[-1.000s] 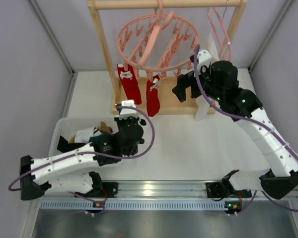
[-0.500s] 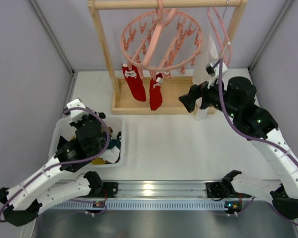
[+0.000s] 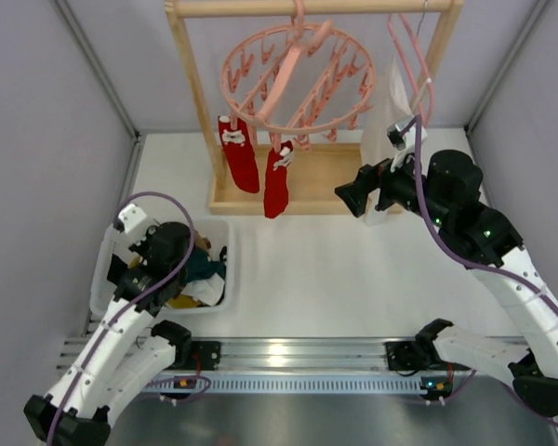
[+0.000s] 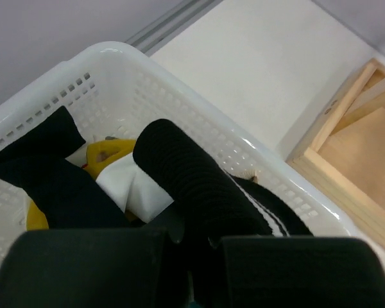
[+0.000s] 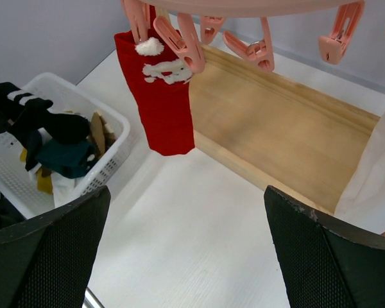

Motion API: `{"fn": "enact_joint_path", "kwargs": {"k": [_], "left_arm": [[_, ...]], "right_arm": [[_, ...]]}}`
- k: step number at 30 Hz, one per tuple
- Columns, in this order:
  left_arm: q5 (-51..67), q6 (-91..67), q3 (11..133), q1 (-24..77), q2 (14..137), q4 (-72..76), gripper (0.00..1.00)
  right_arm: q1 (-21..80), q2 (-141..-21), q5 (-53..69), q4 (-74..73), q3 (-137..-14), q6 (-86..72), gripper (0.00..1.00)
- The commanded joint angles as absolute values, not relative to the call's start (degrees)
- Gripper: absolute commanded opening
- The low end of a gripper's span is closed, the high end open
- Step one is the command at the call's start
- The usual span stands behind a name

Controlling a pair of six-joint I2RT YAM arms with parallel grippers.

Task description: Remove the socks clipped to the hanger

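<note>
The left hand (image 4: 192, 256) hangs over the white basket (image 4: 179, 83) at the lower left of the overhead view. Its fingers are nearly together, and the end of a ribbed black sock (image 4: 192, 186) runs down between them, so it appears to be pinching that sock. The sock's body lies across the other laundry, close to the basket's rim. To finish this drop cleanly, the hand should open over the middle of the basket, not over the rim, so that the sock does not slide out onto the desk (image 3: 335, 269).

Two red socks (image 3: 237, 160) (image 3: 277, 181) hang from the round pink hanger (image 3: 288, 74) at the top centre, each pinched at its cuff by a pink clip (image 5: 179, 38). The hanger is hooked on the wooden rack (image 3: 191, 84).

The right hand (image 5: 186, 212) sits right of centre, well apart from the socks, its fingers spread wide with nothing between them. For the next pull it should probably close on the nearer sock just below the clip and draw straight down. The ring hangs free and will likely swing, so a slow, steady tug suits better than a sideways yank.
</note>
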State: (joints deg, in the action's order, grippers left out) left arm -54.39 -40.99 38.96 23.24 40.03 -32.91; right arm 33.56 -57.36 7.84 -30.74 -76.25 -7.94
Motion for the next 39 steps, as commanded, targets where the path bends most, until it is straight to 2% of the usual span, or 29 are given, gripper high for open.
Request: {"fn": "enact_joint_path", "kwargs": {"k": [1, 4, 5, 7, 8, 10, 11, 12, 15, 19, 28, 34, 39], "left_arm": [[-54.40, -47.98, 38.50, 21.98, 34.03, -34.19, 0.00], [-55.28, -50.01, 37.44, 20.74, 33.49, -35.68, 0.11], [-55.20, -50.18, 36.83, 20.31, 33.66, -35.60, 0.18], [-54.23, -51.41, 36.30, 19.08, 33.75, -36.30, 0.46], [-53.97, -51.68, 36.04, 18.72, 33.66, -36.47, 0.57], [-54.40, -52.64, 36.30, 18.28, 32.53, -37.96, 0.86], [-54.84, -53.17, 36.56, 18.19, 32.00, -38.75, 0.95], [-55.10, -53.43, 37.00, 18.28, 31.21, -39.19, 0.98], [-52.66, -51.69, 39.28, 18.28, 26.91, -39.11, 0.98], [-41.69, -47.57, 44.20, 18.28, 24.69, -36.05, 0.98], [2.87, -31.83, 46.94, 19.16, 44.20, -10.66, 0.98], [10.35, -21.37, 41.75, 23.82, 50.35, 13.39, 0.98], [11.96, -17.76, 40.60, 23.91, 60.26, 23.45, 0.98]], "right_arm": [[33.05, -56.34, 8.44, -27.25, -75.41, -7.91, 0.99], [33.05, -56.77, 9.75, -25.67, -74.27, -8.96, 0.99], [32.96, -56.78, 9.93, -25.49, -73.83, -9.05, 0.99], [33.05, -57.13, 10.55, -25.31, -73.57, -9.31, 0.99], [33.05, -57.22, 10.46, -25.31, -73.48, -9.32, 0.99], [33.05, -56.95, 10.11, -25.66, -73.56, -8.97, 0.99], [33.05, -56.87, 9.93, -25.84, -73.56, -8.88, 0.99], [33.05, -56.78, 9.50, -26.01, -73.56, -8.88, 0.99], [33.05, -56.34, 8.97, -26.28, -73.57, -8.53, 0.99], [32.96, -55.20, 7.30, -25.05, -72.34, -9.31, 0.99], [32.96, -50.10, 2.81, -19.77, -66.97, -12.92, 0.99], [32.96, -46.50, 5.44, -19.86, -64.87, -11.78, 0.99], [32.96, -44.22, 10.36, -19.51, -63.55, -11.51, 1.00]]}}
